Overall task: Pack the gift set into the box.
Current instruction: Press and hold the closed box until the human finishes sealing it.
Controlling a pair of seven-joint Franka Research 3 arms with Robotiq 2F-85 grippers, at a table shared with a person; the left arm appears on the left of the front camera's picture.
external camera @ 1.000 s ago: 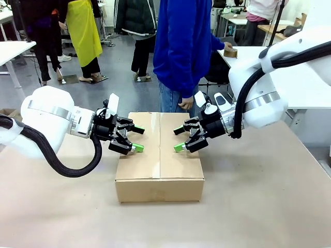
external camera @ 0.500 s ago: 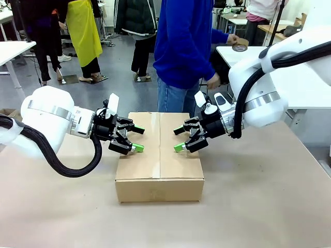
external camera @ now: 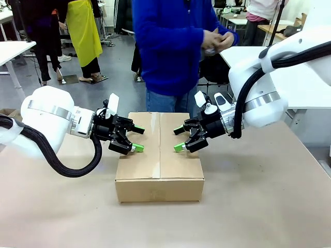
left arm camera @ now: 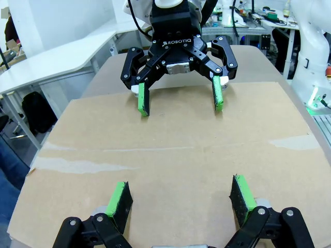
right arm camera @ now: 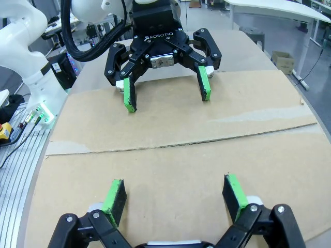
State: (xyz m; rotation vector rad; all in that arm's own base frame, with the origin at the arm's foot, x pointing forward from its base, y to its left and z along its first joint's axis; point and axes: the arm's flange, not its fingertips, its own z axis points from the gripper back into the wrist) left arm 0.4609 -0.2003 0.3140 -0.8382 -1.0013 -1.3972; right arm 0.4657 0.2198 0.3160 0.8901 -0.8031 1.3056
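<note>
The brown cardboard box (external camera: 159, 155) lies shut on the table, flaps down, pale torn patches beside its centre seam. My left gripper (external camera: 138, 138) hovers open just over the left half of the lid, and my right gripper (external camera: 178, 139) hovers open over the right half, the two facing each other. The left wrist view looks past my left gripper (left arm camera: 181, 199) across the lid (left arm camera: 170, 155) at the right gripper (left arm camera: 181, 101). In the right wrist view, my right gripper (right arm camera: 175, 199) faces the left gripper (right arm camera: 166, 95) over the lid (right arm camera: 176, 139). The gift set is out of view.
A person in a blue sweater (external camera: 176, 46) stands at the far side behind the box, both hands (external camera: 217, 39) together at chest height. The brown tabletop (external camera: 258, 206) has free room in front and to the right. A white table (external camera: 305, 82) stands at the back right.
The person has stepped left and closer behind the box and brought both hands together at the chest. Neither gripper nor the box has moved.
</note>
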